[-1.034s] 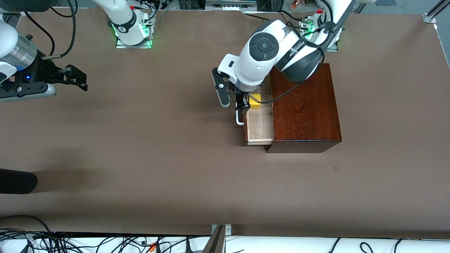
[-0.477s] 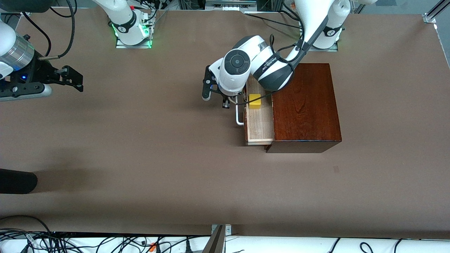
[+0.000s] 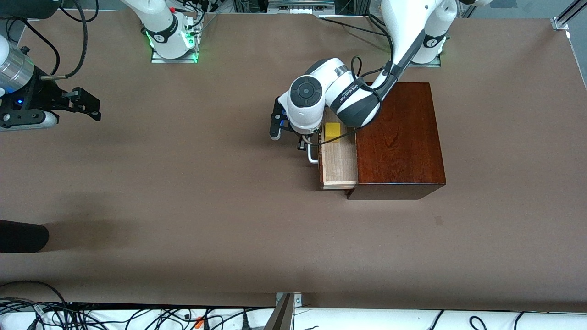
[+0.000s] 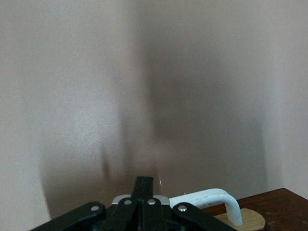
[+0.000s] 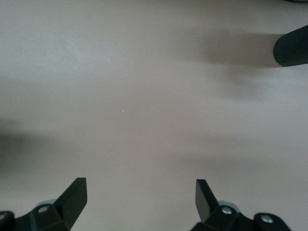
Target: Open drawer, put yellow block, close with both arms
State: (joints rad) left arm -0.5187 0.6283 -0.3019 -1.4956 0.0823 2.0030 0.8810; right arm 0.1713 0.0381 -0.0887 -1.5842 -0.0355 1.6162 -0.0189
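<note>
The drawer (image 3: 339, 165) stands pulled out of the mahogany box (image 3: 399, 142), its white handle (image 3: 312, 156) toward the right arm's end of the table. The yellow block (image 3: 332, 132) lies in the tray, at the end farther from the front camera. My left gripper (image 3: 302, 145) is shut and empty, low beside the handle. In the left wrist view its closed gripper (image 4: 145, 185) shows with the handle (image 4: 211, 201) just beside it. My right gripper (image 3: 89, 104) is open and empty and waits at the right arm's end of the table; it also shows open in the right wrist view (image 5: 141, 192).
A black rounded object (image 3: 23, 236) juts in at the table's edge on the right arm's end, nearer the front camera; it also shows in the right wrist view (image 5: 292, 45). Brown table (image 3: 206, 192) lies bare between the arms.
My left gripper has left the yellow block in the drawer and come down beside the handle, shut. My right gripper has drifted a little toward its end of the table.
</note>
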